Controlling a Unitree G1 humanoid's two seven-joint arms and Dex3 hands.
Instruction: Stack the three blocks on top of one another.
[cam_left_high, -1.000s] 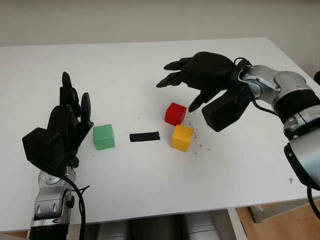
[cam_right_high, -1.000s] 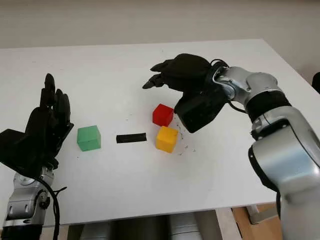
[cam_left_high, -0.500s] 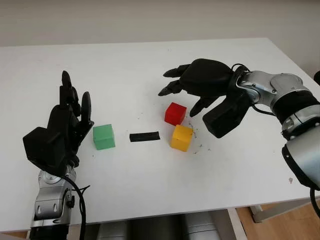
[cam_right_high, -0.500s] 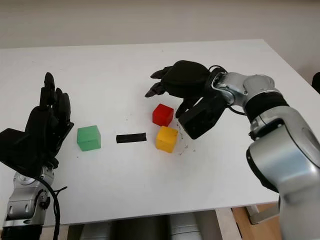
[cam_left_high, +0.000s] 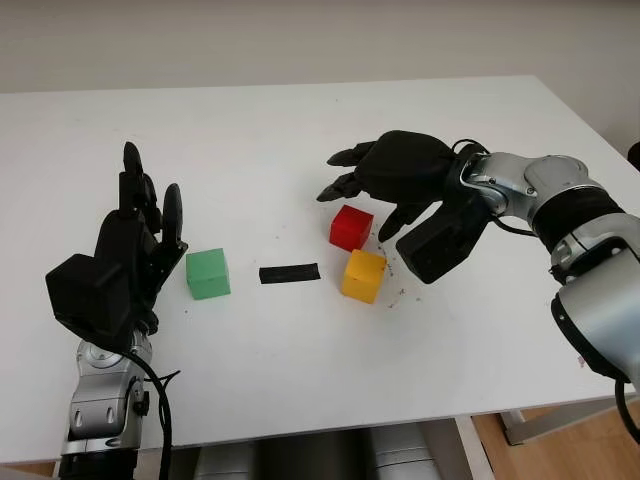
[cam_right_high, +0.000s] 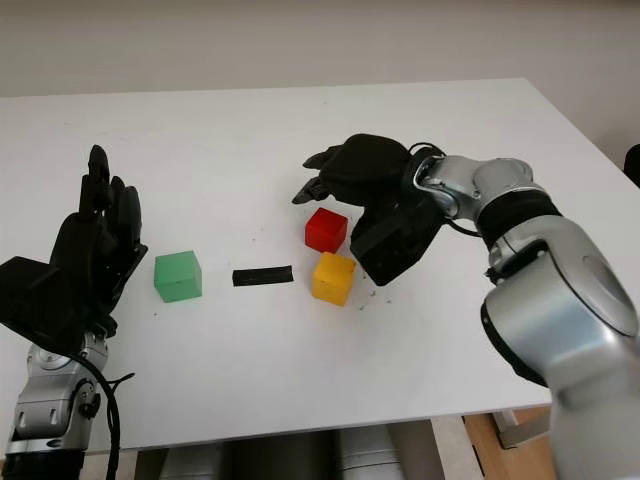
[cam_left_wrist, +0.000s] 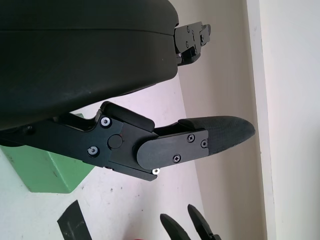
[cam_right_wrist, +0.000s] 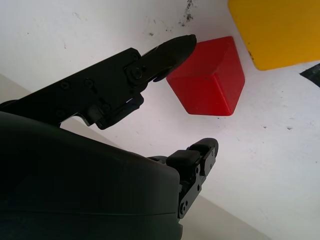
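Three blocks lie apart on the white table (cam_left_high: 250, 130): a green block (cam_left_high: 208, 273) on the left, a red block (cam_left_high: 351, 227) in the middle, and a yellow block (cam_left_high: 362, 276) just in front of the red one. My right hand (cam_left_high: 365, 200) hovers open right above the red block, its thumb on the block's right and its other fingers on the far left side, not touching it. In the right wrist view the red block (cam_right_wrist: 210, 82) sits between the fingertips (cam_right_wrist: 175, 47). My left hand (cam_left_high: 130, 250) is open, held upright left of the green block.
A flat black strip (cam_left_high: 289, 273) lies between the green and yellow blocks. Small dark specks dot the table around the yellow block. The table's right edge and front edge are near; wide free surface lies behind the blocks.
My right hand has come down and toward the red block, its fingers now straddling it. The left hand and the blocks have not moved.
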